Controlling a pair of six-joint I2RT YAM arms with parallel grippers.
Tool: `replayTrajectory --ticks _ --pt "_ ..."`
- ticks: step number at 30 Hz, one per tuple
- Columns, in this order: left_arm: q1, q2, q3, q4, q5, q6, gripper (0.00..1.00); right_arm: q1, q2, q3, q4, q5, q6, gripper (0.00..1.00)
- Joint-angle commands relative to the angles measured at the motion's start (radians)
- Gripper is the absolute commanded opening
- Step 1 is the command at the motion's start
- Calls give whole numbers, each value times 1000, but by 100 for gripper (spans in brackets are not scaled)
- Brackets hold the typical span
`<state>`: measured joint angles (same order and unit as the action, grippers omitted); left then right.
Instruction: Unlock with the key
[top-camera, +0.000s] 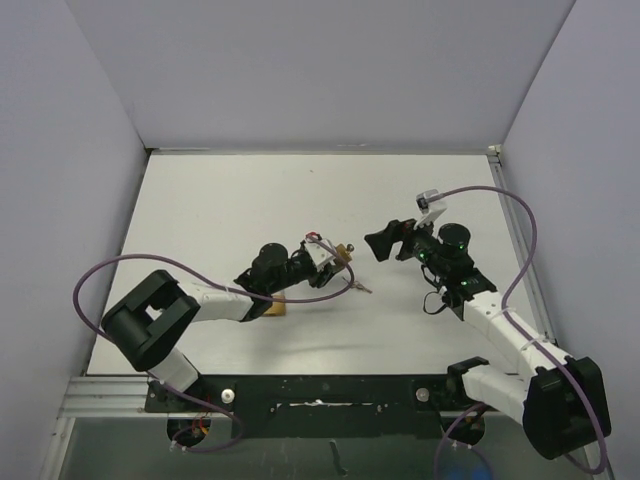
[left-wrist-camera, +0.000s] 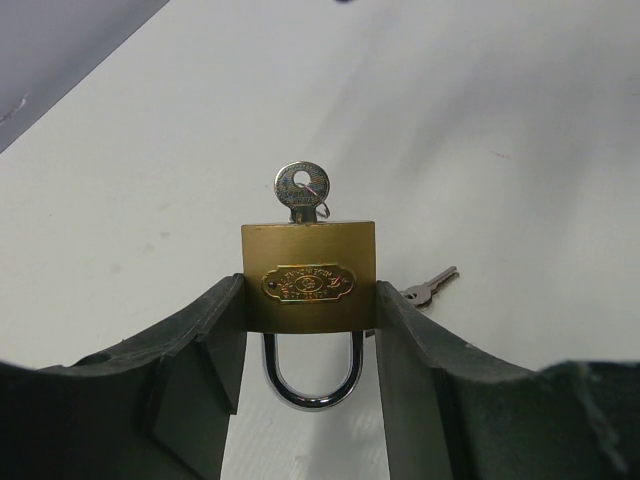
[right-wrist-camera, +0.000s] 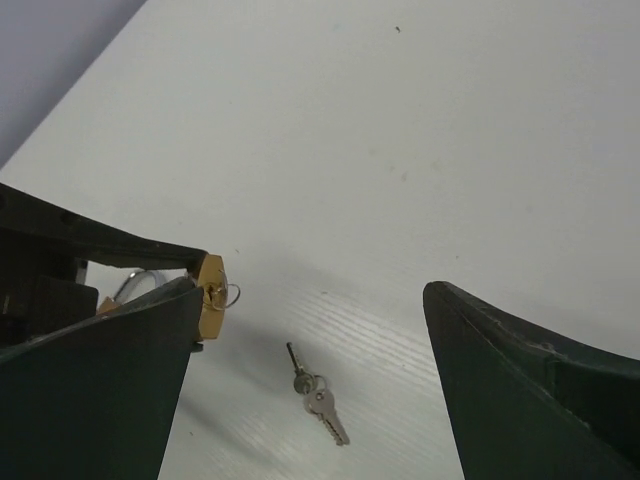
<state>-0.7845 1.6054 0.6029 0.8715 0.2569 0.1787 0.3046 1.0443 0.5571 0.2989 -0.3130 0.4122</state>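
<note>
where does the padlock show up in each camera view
Top external: padlock near the centre of the picture, at the tip of the left arm.
Left wrist: padlock in mid-frame, clamped in the left tool, key in it at the top.
Right wrist: padlock about a third of the way in from the left edge, about mid-height, only a brass end showing.
Shared landmark: the loose keys lying just beyond the padlock.

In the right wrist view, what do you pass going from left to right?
The padlock → loose keys on the table → the right arm's finger. Its other finger overlaps the padlock, so I skip it.
</note>
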Motion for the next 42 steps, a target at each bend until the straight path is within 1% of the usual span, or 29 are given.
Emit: replayTrajectory --ticks 1,5,7,10,16,22,27,30,32,34,36,39,42 --pt "-5 -83 35 57 50 34 0 44 10 70 -147 90 -184 98" --pt "-5 -98 32 41 98 51 0 111 55 122 -230 181 -260 98" --pt "-5 -102 41 16 119 58 0 150 68 128 -234 221 -281 98" --pt "-6 -104 55 -16 141 66 0 168 78 132 -236 260 -285 98" --pt "-11 -112 68 -70 143 82 0 174 74 137 -265 317 -303 98" --pt "-19 -108 99 -123 134 89 0 192 91 148 -282 340 -311 98" --pt "-25 -96 127 -144 129 91 0 254 129 164 -286 352 -318 98" --pt "-30 -87 147 -162 124 94 0 295 146 175 -291 381 -325 98" --pt "-32 -85 149 -166 120 94 0 299 152 180 -302 419 -303 98" --pt "-32 -90 144 -166 107 92 0 282 153 191 -333 479 -263 98" --pt "-32 -96 138 -169 89 85 0 231 144 191 -354 504 -201 99" --pt "-32 -110 123 -169 65 67 0 109 114 173 -355 410 -102 100" --pt "-31 -122 114 -169 46 34 0 -11 68 114 -264 212 -16 98"
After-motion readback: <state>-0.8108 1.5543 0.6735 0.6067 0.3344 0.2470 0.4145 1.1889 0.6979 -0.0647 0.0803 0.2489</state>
